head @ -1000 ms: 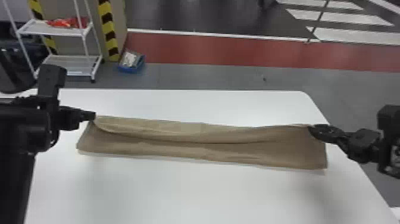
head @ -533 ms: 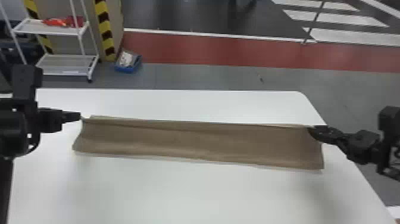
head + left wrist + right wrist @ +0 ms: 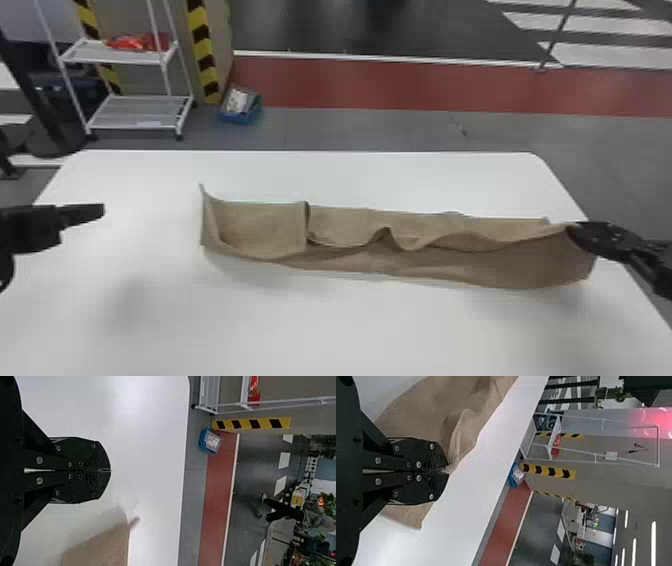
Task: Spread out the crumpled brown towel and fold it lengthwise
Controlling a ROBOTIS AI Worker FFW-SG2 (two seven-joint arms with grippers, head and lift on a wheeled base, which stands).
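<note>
Pinching the brown towel (image 3: 450, 265) by its right end over a white surface (image 3: 350, 330).
Closed on cloth with the right pincer (image 3: 575, 230); closed and empty with the left pincer (image 3: 102, 210), apart from the towel's upturned left end. Stretched sideways across the surface, in loose ripples.

White bench (image 3: 350, 330), rounded at a far corner. Beyond, on grey floor (image 3: 360, 131): white rack (image 3: 162, 63), red item (image 3: 131, 43) on its upper shelf; blue bin (image 3: 241, 117), pale contents, near yellow-and-black hazard tape (image 3: 201, 46). Farther off: red floor band (image 3: 400, 84), white-edged; dark floor (image 3: 390, 30) with white stripes (image 3: 600, 54).
</note>
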